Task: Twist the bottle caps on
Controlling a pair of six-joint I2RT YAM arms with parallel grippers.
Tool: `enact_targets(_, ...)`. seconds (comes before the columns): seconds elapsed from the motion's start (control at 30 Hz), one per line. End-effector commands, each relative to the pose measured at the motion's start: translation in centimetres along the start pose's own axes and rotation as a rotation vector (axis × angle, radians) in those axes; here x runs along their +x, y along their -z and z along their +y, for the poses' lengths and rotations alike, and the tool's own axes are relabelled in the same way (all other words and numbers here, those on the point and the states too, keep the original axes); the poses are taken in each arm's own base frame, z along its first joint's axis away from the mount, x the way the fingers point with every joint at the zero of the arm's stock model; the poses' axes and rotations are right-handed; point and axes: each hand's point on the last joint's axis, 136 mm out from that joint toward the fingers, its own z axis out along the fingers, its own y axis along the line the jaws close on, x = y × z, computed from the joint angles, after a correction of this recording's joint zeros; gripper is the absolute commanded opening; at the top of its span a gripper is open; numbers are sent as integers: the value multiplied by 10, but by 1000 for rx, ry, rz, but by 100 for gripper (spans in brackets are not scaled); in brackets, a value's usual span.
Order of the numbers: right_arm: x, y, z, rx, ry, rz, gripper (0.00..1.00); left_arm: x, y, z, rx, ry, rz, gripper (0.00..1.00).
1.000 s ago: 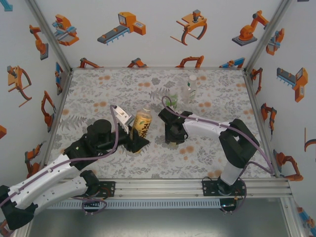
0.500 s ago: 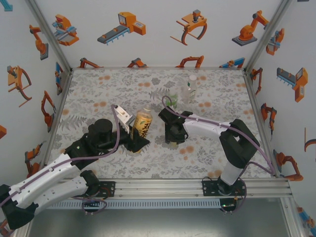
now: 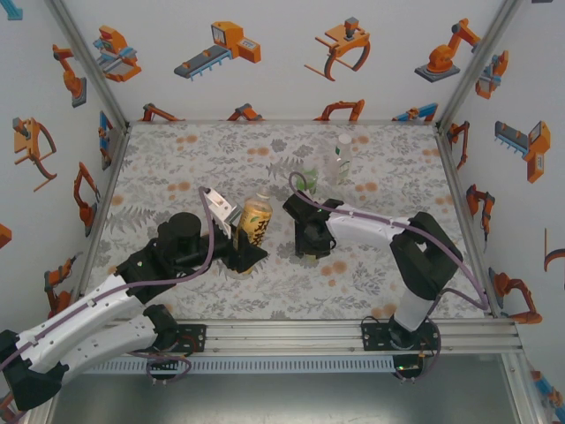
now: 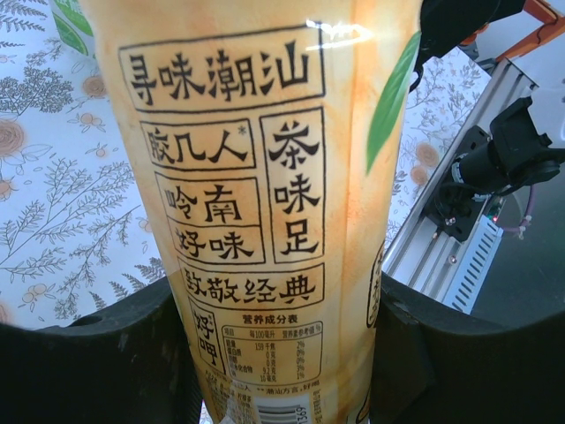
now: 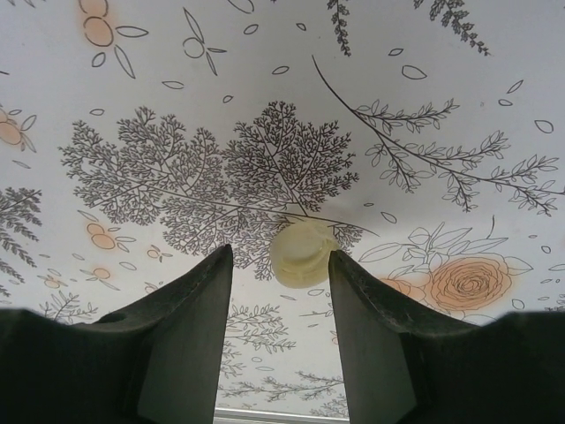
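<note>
Amber bottle [image 4: 265,221] is held tilted in the air, pinched between left fingers [image 4: 97,371] — presumably steadying it for capping — while right fingers [image 5: 177,344], spread, are straddling a pale cap [image 5: 302,254] mid-frame.

- Cropped by the upper and lower edges of the left wrist view: amber bottle [image 4: 265,221], neck and base out of frame.
- Cut by the lower edge there: both fingers [image 4: 106,362] of the left gripper [image 4: 282,353].
- Hidden behind that gripper in the top view, near left: lower part of the amber bottle.
- Partly covered by the right arm's cable [image 3: 298,188], far of centre: green bottle [image 3: 310,181].
- Too small to tell: whether the clear bottle [image 3: 341,159] is capped.
- Unclear in the right wrist view: whether the cap [image 5: 300,252] touches the right finger [image 5: 371,336] of the right gripper [image 5: 281,254].
</note>
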Motion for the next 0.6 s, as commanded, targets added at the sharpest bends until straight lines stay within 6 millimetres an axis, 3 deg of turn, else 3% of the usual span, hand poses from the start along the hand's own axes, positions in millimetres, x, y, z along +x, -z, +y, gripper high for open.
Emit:
enact_targets(0.0, 2, -3, -4, 21, -10, 16, 47, -12, 4, -6, 26, 9, -43, 4)
enact_targets(0.27, 3, -7, -3, 14, -16, 26, 45, -12, 4, -5, 24, 8, -40, 4)
enact_targets(0.57, -14, 28, -3, -29, -11, -48, 46, -12, 3, -5, 23, 9, -41, 4)
